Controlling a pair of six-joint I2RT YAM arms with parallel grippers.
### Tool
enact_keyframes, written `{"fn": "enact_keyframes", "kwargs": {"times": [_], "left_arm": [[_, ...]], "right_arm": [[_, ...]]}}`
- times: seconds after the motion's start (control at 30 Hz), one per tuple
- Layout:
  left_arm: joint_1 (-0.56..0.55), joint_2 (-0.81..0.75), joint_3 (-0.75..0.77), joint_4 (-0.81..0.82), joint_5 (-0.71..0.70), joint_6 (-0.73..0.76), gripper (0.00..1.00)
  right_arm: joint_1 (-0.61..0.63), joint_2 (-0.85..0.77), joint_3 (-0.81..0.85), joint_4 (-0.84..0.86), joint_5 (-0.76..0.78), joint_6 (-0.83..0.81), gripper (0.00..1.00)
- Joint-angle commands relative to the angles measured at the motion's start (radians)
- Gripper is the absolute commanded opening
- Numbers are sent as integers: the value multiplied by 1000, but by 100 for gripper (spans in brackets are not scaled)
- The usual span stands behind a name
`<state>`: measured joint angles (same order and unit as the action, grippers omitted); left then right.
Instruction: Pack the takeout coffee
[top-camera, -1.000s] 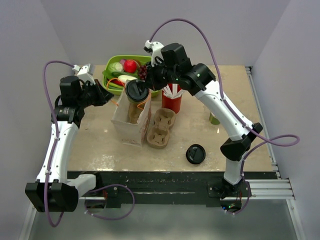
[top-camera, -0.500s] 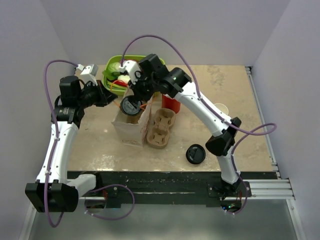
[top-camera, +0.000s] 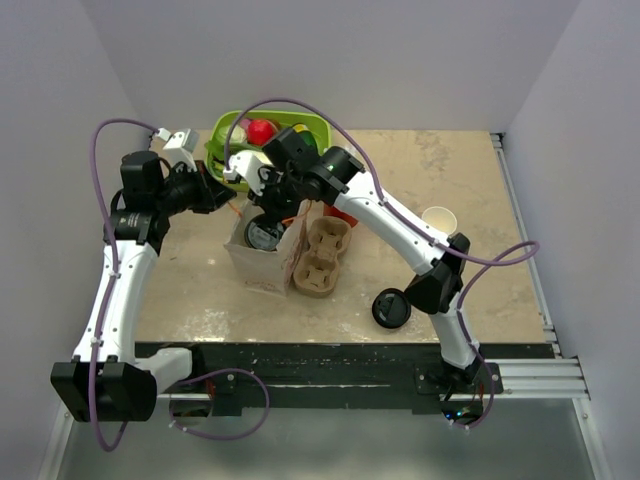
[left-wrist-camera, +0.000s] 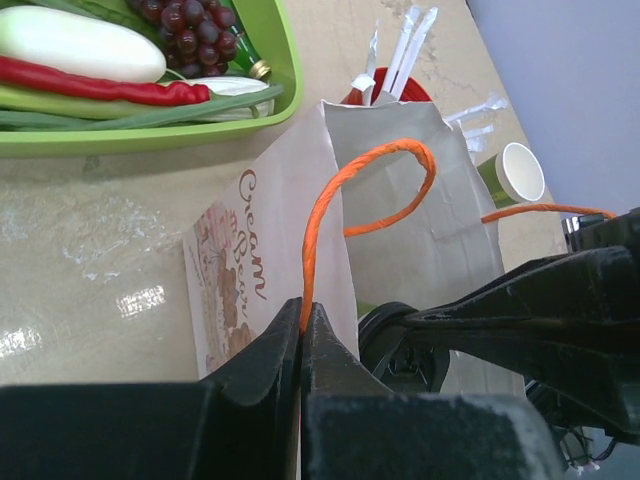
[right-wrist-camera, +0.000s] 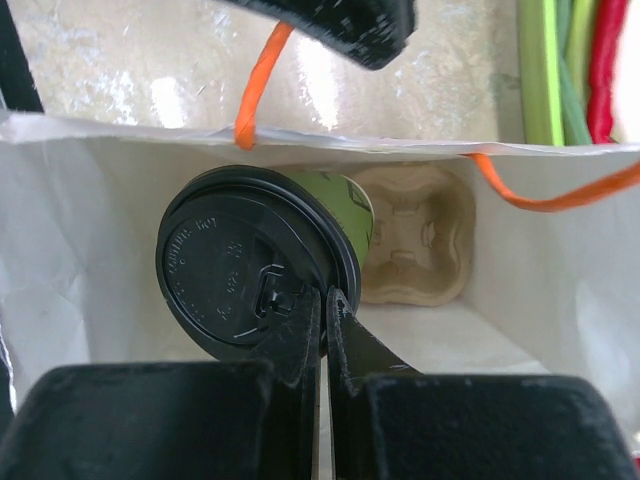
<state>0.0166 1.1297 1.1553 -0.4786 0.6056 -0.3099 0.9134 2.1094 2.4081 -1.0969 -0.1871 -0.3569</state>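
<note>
White arms (top-camera: 110, 290), black joints (top-camera: 140, 176), purple cables (top-camera: 92, 160).

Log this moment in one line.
left gripper: shut on bag handle | right gripper: shut on coffee cup | coffee cup: inside paper bag

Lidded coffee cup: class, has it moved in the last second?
Yes. The lidded cup, in the right gripper, came down from above the paper bag into it, away from the green tray.

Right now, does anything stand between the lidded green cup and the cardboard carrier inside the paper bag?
Nothing visible does. The right gripper holds the green cup by its black lid inside the open paper bag, the left gripper pinches the orange handle, and the cardboard carrier shows bare pockets beyond the cup.
</note>
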Motion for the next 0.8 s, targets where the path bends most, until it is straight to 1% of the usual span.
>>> {"fn": "enact_keyframes", "kwargs": {"times": [0.0,0.17,0.4,0.53,0.63,0.77], "left_arm": [[-4,5,9,21,-6,19,0],[-4,12,7,25,-9,15,0],[-3,7,-6,28,-13,15,0],[-3,8,-9,25,-12,28,0],[-4,10,-6,23,-7,40,0],[-3,19,1,20,8,48,0]], "right_arm": [[2,-22,-35,-23,-48,-74,0],[4,0,-37,-37,-69,-54,0],[1,-5,-95,17,-78,48,0],[-24,0,-99,31,-109,104,0],[-48,-11,-127,45,-135,151,0],[-51,-28,-184,69,-158,206,0]]}}
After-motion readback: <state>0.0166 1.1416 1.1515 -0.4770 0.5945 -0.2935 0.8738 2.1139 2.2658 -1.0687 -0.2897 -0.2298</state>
